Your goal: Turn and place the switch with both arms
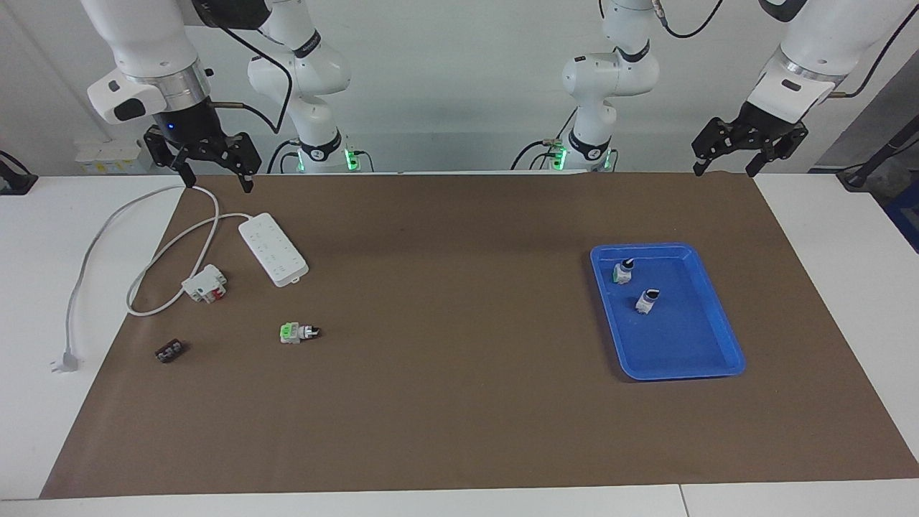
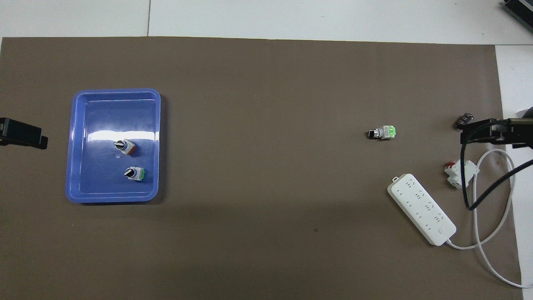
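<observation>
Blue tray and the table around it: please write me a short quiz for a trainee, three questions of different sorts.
1. True or false: the orange-ended switch stands inside the blue tray.
2. How many switches lie on the brown mat outside the tray?
3. The left claw and the right claw are: A both open and empty; B both shut on switches; C carrying the tray together.
Key: 1 true; 2 one, the green-ended switch; 3 A.

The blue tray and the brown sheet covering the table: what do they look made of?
The blue rectangular tray looks like glossy moulded plastic: a bright glare streak on its floor, rounded corners, a raised rim. The brown table sheet looks like matte paper or thin card, flat with straight cut edges and no shine.
</observation>
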Motion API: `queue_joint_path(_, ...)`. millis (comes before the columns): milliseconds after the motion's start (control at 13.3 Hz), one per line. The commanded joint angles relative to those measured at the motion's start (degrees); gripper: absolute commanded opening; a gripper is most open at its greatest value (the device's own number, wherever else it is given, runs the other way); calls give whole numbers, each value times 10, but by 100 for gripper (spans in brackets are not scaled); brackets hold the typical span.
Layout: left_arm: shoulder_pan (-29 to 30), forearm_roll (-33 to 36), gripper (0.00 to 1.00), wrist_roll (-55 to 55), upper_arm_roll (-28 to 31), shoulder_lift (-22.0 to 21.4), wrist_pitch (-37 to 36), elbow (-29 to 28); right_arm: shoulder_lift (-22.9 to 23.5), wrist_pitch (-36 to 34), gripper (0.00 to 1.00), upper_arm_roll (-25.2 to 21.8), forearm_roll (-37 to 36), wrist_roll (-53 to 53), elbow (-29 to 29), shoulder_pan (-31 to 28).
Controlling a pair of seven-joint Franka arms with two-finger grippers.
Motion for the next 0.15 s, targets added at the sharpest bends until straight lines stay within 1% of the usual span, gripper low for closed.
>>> queue_joint_path(0, 4, 10, 100, -4, -5, 9, -11, 17, -10, -4, 100, 1, 12, -9, -8, -5)
queue_joint_path(75, 4, 10, 100, -3, -5, 9, -11, 17, -10, -4, 100, 1, 12, -9, -8, -5)
